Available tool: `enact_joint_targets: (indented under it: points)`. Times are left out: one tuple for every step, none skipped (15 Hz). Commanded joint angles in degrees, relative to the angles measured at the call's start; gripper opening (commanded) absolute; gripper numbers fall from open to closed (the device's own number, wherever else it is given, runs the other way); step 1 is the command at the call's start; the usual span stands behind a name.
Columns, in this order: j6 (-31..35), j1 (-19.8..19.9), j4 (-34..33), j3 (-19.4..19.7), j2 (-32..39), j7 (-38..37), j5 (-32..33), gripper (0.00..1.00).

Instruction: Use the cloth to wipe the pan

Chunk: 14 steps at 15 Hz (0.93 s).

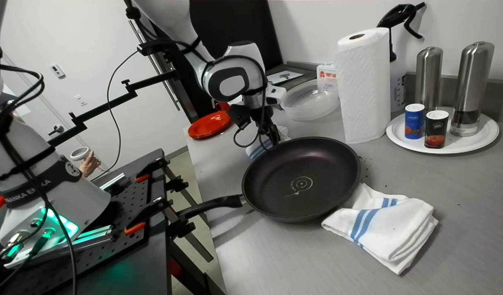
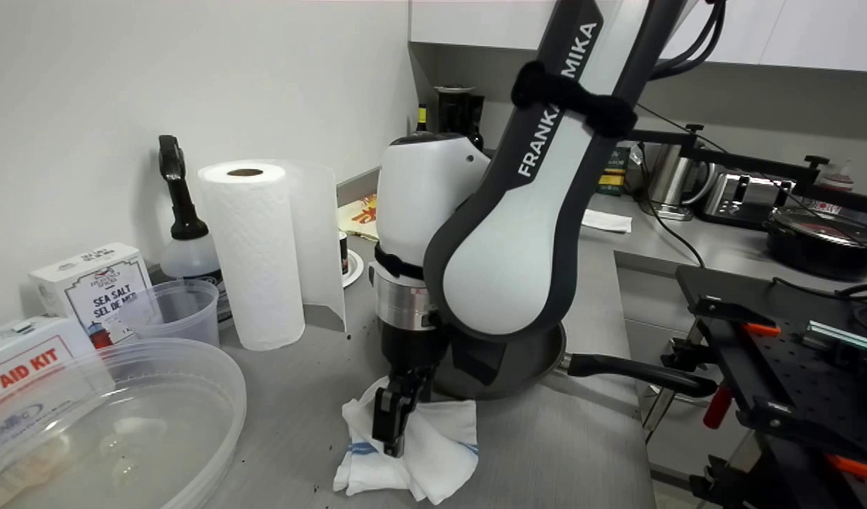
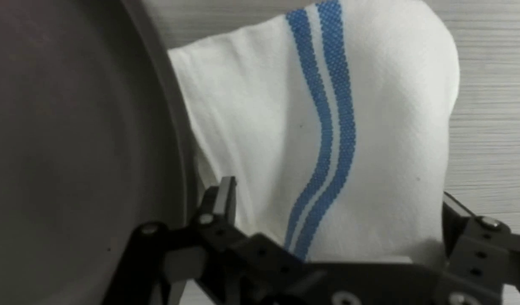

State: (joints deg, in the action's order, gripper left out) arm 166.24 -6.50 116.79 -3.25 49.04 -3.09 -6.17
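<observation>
Spanned cloth (image 3: 382,110) at wrist-view centre with gripper (image 3: 338,192) spread wide. Risked nudging pan (image 3: 73,127) at left from standing so close.

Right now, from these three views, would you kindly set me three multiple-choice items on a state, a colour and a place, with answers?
1. What state is the gripper in?
A) Fully shut
B) Nearly shut
C) Wide open

2. What colour are the stripes on the cloth at the gripper?
A) Blue
B) Red
C) Green

3. Where does the handle of the pan end?
A) Beneath the gripper
B) Past the edge of the counter
C) On top of that cloth

1: C, since the wrist view shows the fingers far apart.
2: A, as the wrist view shows both stripes blue.
3: B, as it juts beyond the counter's edge in both exterior views.
</observation>
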Motion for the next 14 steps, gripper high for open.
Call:
enact_joint_targets:
  points:
    - [-0.3, -1.1, -0.1, 1.3, 0.7, -1.7, 1.0, 1.00]
    - [-0.5, -1.0, 0.0, 1.1, 0.8, -1.9, 0.9, 1.00]
    - [-0.7, -1.0, 0.0, 0.9, 0.7, -2.0, 0.8, 1.00]
    - [-1.0, -0.9, 0.2, 0.6, 0.5, -2.1, 0.5, 1.00]
    - [-1.2, -0.9, 0.3, 0.4, 0.4, -2.2, 0.4, 1.00]
    - [-1.4, -0.8, 0.5, 0.0, 0.2, -2.3, 0.2, 1.00]
    - [-1.5, -0.7, 0.7, -0.5, 0.0, -2.4, 0.0, 1.00]
    - [-1.7, -0.7, 0.8, -0.9, -0.1, -2.5, -0.1, 1.00]
    - [-1.8, -0.7, 0.8, -1.4, -0.2, -2.7, -0.3, 1.00]
    - [-1.9, -0.6, 0.8, -1.8, -0.2, -3.0, -0.5, 1.00]
    - [-2.0, -0.6, 0.7, -2.2, -0.2, -3.2, -0.7, 1.00]
    - [-2.1, -0.6, 0.7, -2.5, -0.1, -3.5, -0.8, 1.00]
    - [-2.1, -0.7, 0.5, -2.6, 0.0, -3.7, -0.8, 1.00]
    - [-2.2, -0.7, 0.4, -2.8, 0.1, -3.9, -0.8, 1.00]
